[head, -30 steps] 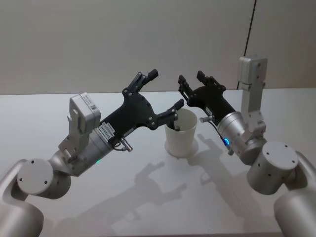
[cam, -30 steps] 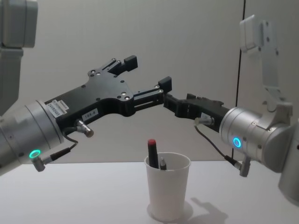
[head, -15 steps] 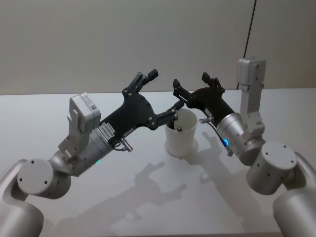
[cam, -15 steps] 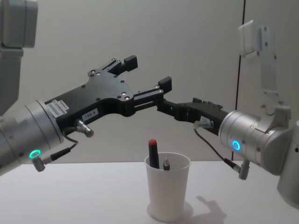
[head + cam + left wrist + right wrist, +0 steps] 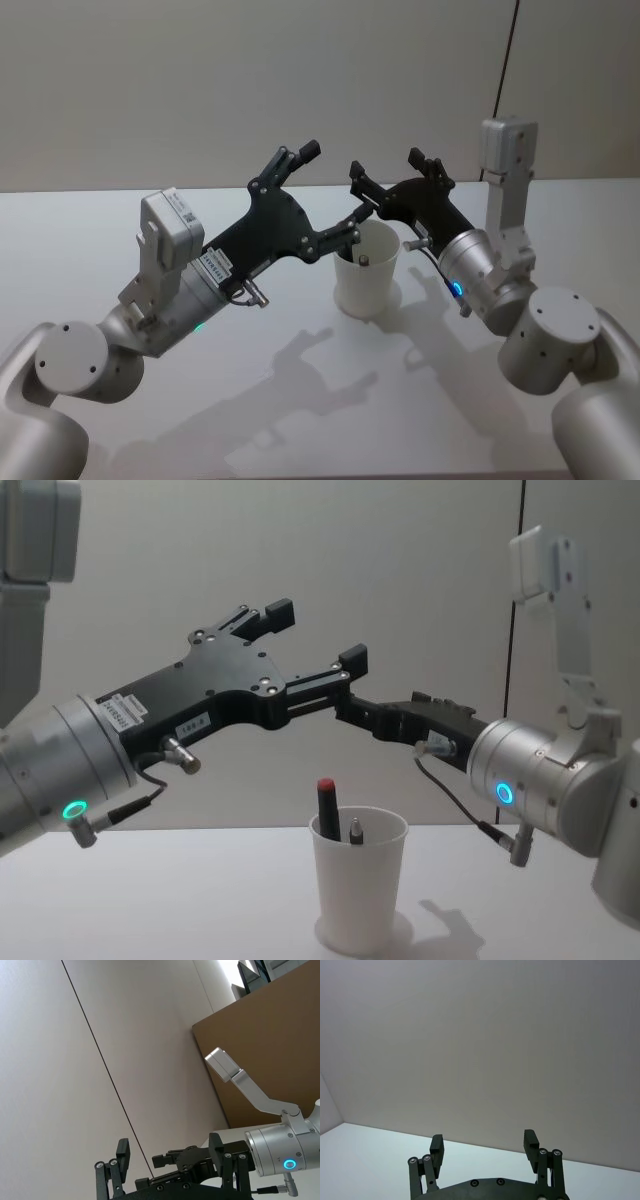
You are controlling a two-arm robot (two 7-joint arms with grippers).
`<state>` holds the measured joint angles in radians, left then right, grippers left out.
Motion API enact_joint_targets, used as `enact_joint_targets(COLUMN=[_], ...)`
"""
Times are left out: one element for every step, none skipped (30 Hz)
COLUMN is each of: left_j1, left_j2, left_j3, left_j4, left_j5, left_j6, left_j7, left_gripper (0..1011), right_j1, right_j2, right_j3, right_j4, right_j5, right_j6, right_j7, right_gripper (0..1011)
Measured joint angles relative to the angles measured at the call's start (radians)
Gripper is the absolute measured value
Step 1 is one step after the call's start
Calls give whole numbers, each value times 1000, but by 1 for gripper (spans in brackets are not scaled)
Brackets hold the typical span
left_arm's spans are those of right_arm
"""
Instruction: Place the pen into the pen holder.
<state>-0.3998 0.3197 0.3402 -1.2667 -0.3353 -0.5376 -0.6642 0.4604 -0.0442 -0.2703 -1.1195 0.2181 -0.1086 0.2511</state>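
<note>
The pen holder [image 5: 361, 878], a plain white tapered paper cup, is seen standing upright on the white table [image 5: 150, 900], roughly midway between the two arms in the head view [image 5: 366, 267]. Two pens are held inside it. One, with a dark barrel and a red cap [image 5: 326, 810], is seen in the chest view leaning toward the cup's left wall and rising above the rim. The other, with a dark body and a grey tip [image 5: 355, 830], is just beside it, its tip barely clearing the rim; in the head view this grey tip [image 5: 364, 259] is seen inside the cup's mouth.

The left gripper [image 5: 318, 631] is held in the air above the cup and to its left, raised clear of the rim and the pens. Its two black fingers are spread wide and nothing is held between them. In the head view [image 5: 333, 178] its lower finger is seen near the cup's left rim.

The right gripper [image 5: 385, 172] is held above and behind the cup, pointed toward the left gripper. Its fingers are likewise spread wide, as confirmed in the right wrist view [image 5: 484, 1144], with nothing between them.

A plain wall [image 5: 250, 80] is seen behind the table.
</note>
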Motion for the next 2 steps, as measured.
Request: enact_joint_targets(left_j1=[0,0], left_j2=[0,0], left_j3=[0,0], left_j4=[0,0], left_j5=[0,0], left_j6=[0,0], left_j7=[0,0], left_gripper=[1003,1003], right_j1=[0,0], right_j2=[0,0], right_j3=[0,0], right_j4=[0,1], right_j5=[0,0], right_j6=[0,0], right_j7=[0,0], right_gripper=[1002,1002])
